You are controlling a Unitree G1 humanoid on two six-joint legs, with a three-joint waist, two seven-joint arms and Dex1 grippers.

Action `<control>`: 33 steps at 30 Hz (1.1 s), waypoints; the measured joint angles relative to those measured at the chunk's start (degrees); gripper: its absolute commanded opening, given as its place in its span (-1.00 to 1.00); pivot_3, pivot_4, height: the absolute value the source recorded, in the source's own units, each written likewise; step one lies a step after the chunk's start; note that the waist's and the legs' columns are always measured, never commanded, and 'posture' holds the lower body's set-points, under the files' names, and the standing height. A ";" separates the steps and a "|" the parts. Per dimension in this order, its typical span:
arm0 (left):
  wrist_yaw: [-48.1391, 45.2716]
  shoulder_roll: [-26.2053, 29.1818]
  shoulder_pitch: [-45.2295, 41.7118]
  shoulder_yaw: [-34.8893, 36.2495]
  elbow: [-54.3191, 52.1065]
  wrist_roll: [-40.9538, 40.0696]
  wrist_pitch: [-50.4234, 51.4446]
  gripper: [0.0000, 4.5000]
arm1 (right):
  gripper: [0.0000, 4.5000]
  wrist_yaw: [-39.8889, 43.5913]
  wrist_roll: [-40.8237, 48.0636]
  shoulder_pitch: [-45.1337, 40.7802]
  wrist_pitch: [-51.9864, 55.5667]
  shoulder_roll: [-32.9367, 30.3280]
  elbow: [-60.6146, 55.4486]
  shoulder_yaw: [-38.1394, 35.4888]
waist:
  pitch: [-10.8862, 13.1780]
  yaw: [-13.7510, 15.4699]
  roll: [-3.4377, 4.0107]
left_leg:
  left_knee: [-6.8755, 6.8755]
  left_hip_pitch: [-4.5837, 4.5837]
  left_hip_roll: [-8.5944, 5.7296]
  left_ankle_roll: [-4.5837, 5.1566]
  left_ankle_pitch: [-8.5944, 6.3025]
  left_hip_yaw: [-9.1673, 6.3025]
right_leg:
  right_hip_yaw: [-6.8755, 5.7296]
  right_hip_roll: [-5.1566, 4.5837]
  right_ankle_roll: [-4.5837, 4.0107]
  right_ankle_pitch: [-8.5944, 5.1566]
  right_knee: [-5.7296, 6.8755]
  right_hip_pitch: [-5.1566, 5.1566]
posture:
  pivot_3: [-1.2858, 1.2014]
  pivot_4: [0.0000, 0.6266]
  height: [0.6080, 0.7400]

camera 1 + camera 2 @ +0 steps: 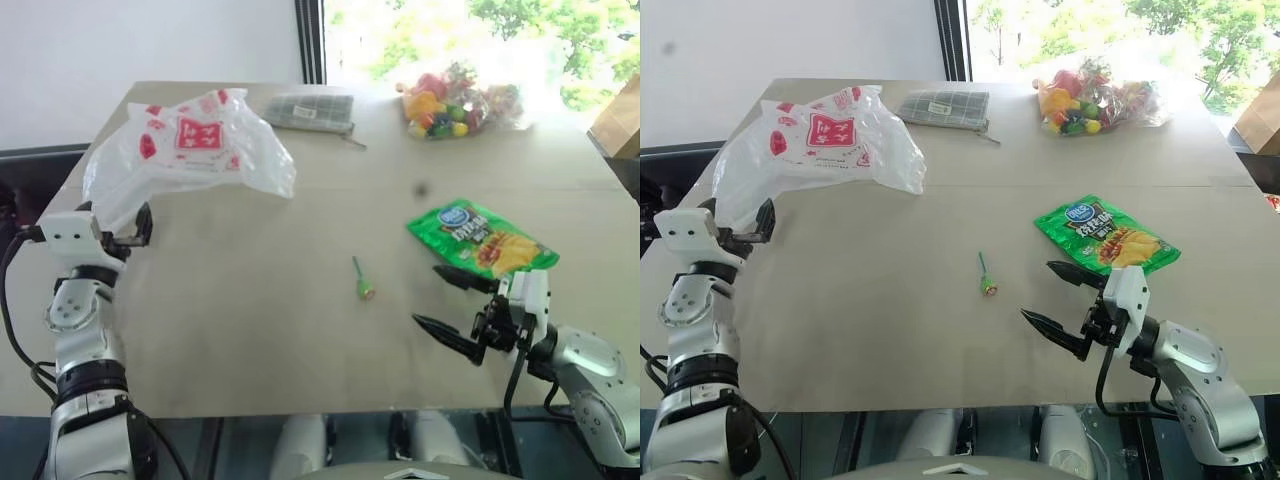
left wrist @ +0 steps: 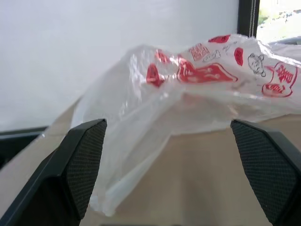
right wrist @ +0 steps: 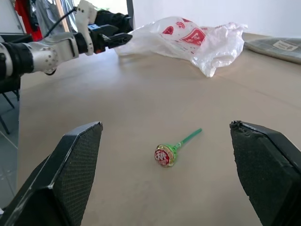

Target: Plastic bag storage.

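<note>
Plastic bag (image 1: 195, 150): crinkly translucent white film, red prints, loosely heaped.

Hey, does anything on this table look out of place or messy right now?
The plastic bag lies crumpled and puffed up at the table's far left corner, not stored. A lone lollipop lies loose mid-table. Nothing looks spilled or damaged.

Head stereo plus two wrist cams.
Head pair looks forward and down over the table (image 1: 300, 330); left wrist sits close on the plastic bag (image 2: 188, 94), right wrist faces across toward it, low.
</note>
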 measured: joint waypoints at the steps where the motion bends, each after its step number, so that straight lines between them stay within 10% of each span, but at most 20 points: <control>1: 1.51 -0.25 0.83 0.03 -0.76 0.52 -0.24 1.00 | 0.95 -0.09 -0.17 0.11 -0.30 0.04 0.01 0.00 | 0.01 0.02 -0.01 | 0.00 0.01 0.00 -0.01 0.01 -0.01 | 0.00 0.00 0.00 0.00 0.03 0.00 | 0.03 -0.52 1.00; 17: 6.23 7.99 -19.11 -4.64 30.52 7.17 8.89 1.00 | 0.95 0.08 -0.65 -2.57 -1.09 1.23 2.26 0.69 | 0.08 0.00 -0.17 | 0.07 -0.04 -0.06 -0.11 0.08 -0.02 | -0.03 0.11 0.01 -0.01 0.19 -0.07 | 0.03 -0.52 1.00; 31: 7.48 11.01 -23.66 -7.40 36.26 11.27 7.96 1.00 | 0.95 -1.04 -1.72 -2.30 -2.05 1.83 2.43 0.69 | 0.17 0.09 -0.33 | 0.08 -0.03 -0.01 -0.17 0.11 -0.01 | 0.04 0.15 0.01 -0.01 0.24 -0.13 | 0.03 -0.52 1.00; 33: 7.56 11.42 -24.72 -7.44 36.32 11.65 7.79 0.75 | 1.00 -1.02 -1.90 -2.29 -2.29 1.91 2.68 0.68 | 0.17 0.06 -0.33 | 0.08 -0.03 -0.01 -0.17 0.11 0.01 | 0.06 0.15 0.01 -0.01 0.24 -0.14 | 0.03 -0.52 1.00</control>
